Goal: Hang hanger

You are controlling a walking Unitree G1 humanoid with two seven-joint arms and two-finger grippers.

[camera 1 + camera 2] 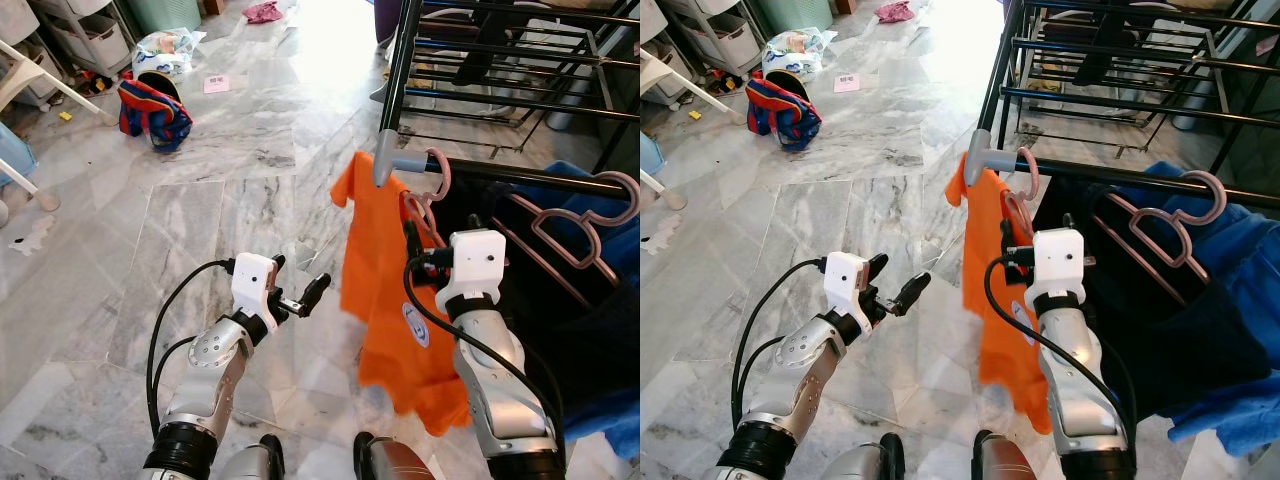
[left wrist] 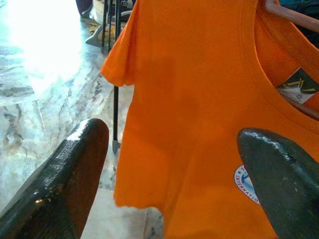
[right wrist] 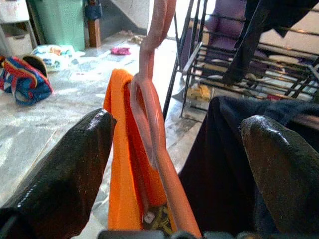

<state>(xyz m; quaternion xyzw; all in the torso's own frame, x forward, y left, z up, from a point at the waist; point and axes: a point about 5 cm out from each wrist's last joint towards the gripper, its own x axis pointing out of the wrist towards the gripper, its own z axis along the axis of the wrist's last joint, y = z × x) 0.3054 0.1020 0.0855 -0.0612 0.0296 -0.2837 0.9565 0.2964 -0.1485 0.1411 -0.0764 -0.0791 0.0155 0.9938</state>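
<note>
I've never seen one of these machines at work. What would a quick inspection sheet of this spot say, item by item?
Surface: grey marble floor, bare near the robot.
Job's things: orange T-shirt on a pink hanger, hook over the drying rack's rail; a second pink hanger on dark and blue clothes.
Clutter: striped bag, pink cloth, bundled laundry farther off.
Grippers: left gripper jaws open, beside the shirt; right gripper jaws open around the hanger's neck.
Cables: black cables looping along both arms.
Surroundings: plastic drawers, white furniture legs.
</note>
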